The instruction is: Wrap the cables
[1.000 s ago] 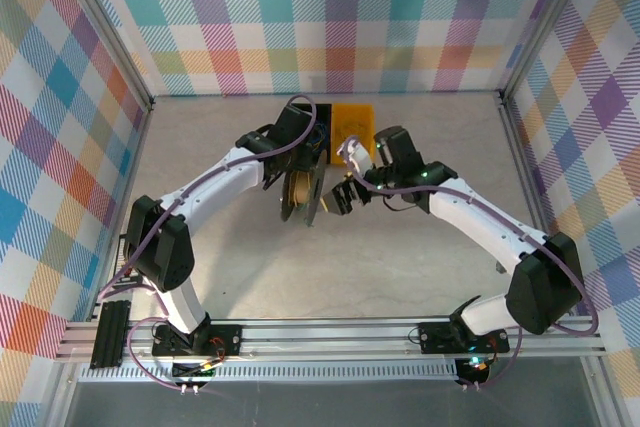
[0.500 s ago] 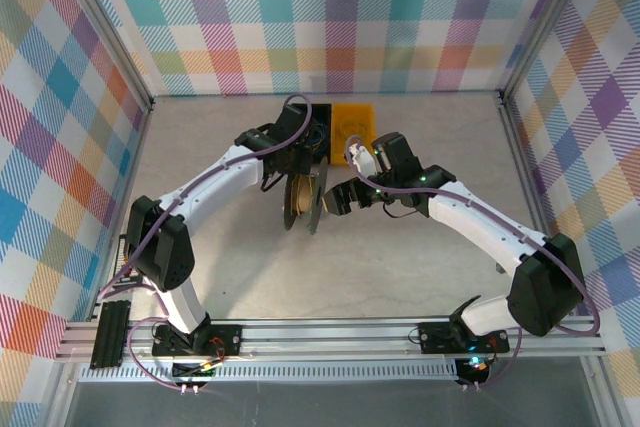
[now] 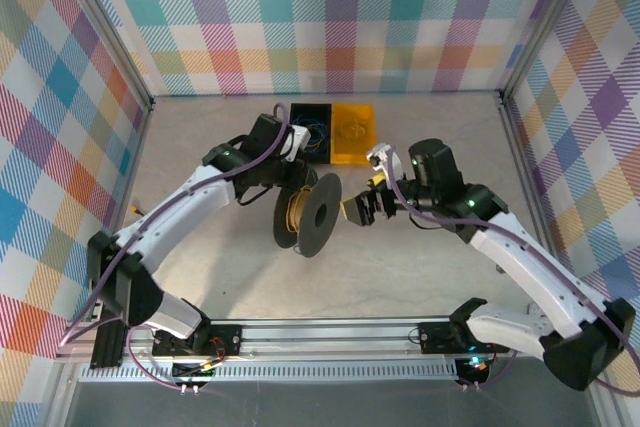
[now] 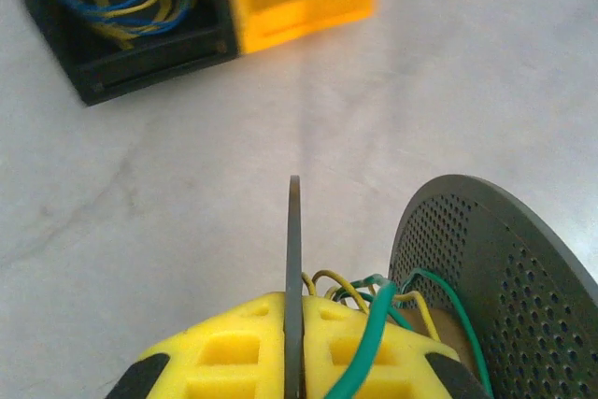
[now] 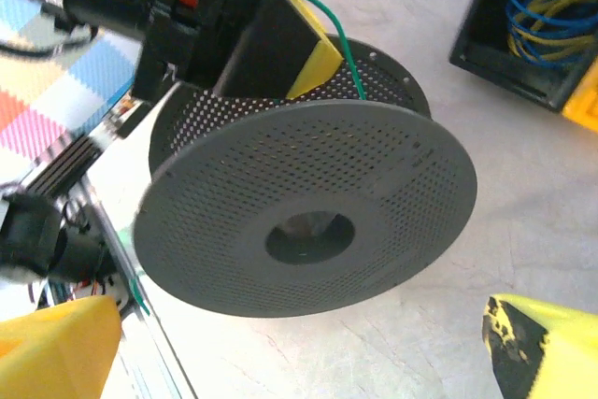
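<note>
Cables (image 4: 363,343) up close: green and yellow strands, thread-thin, loop around the core of the spool (image 3: 308,215), which sits mid-table, nearer the arm bases than 1 second ago. And there's the change: the left gripper (image 3: 290,175) has swung the spool around, so its 2 round flanges now turn more toward the right arm instead of standing edge-on beside the bins. That left gripper is clamped tight on 1 flange, the thin rim pinched between its yellow waffle-moulded pads (image 4: 229,352), with 1 green strand running up past them. Whether the spool rests on the table (image 3: 200,247) I cannot tell.

The right gripper (image 3: 360,209) has backed off to the right. It was tucked against the spool; now it hangs just beside it, apart, jaws spread wide and holding nothing, blunt yellow fingertips (image 5: 56,343) at either side of its own view. The right arm's elbow has swung out toward the right wall.

Flanges: dark grey discs, matt, peppered with small holes, a plain round hub hole in the centre. Table: pale, smooth, faintly marbled.

Farther back, the black bin (image 3: 310,107) is out from under the left arm now, holding a loose tangle of blue and yellow cables. Set right against its right side is a glossy yellow bin (image 3: 370,137). Both are boxy with straight walls.
</note>
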You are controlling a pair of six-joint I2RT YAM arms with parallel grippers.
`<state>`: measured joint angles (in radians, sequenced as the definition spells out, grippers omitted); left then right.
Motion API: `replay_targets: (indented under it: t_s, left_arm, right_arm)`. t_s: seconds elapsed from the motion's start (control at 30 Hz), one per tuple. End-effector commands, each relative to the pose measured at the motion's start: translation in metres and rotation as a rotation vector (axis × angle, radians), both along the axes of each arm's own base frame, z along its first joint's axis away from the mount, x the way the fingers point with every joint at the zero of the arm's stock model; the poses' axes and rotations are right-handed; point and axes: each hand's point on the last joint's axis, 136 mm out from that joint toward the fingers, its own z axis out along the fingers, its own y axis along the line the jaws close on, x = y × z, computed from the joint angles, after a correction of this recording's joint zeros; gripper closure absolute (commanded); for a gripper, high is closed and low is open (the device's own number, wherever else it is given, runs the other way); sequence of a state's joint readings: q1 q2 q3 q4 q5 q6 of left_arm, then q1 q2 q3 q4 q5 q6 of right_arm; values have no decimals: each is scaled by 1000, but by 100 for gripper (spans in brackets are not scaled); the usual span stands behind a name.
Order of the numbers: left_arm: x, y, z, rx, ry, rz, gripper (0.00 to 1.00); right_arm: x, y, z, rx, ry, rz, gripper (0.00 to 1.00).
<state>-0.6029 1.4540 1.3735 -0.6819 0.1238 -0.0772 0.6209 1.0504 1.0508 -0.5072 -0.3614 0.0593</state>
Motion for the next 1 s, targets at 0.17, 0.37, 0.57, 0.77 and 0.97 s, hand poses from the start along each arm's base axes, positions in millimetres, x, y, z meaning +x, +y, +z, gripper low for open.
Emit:
replay_targets:
  t_s: [0.17, 0.37, 0.57, 0.77, 0.97]
  left_arm:
    - [-62, -27, 67, -260, -57, -450, 100]
    - [-53, -35, 73, -355, -48, -515, 100]
    - [-37, -45, 76, -373, -42, -559, 100]
    - [-30, -56, 81, -409, -46, -611, 100]
    - [-27, -60, 84, -421, -56, -635, 100]
  right_arm:
    - [-20, -1, 14, 75, -193, 256, 1]
    - [-29, 9, 22, 121, -120, 379, 1]
    - [-26, 17, 14, 121, -38, 422, 7]
    - [-22, 23, 7, 130, -5, 454, 19]
    - [-22, 29, 8, 169, 23, 506, 36]
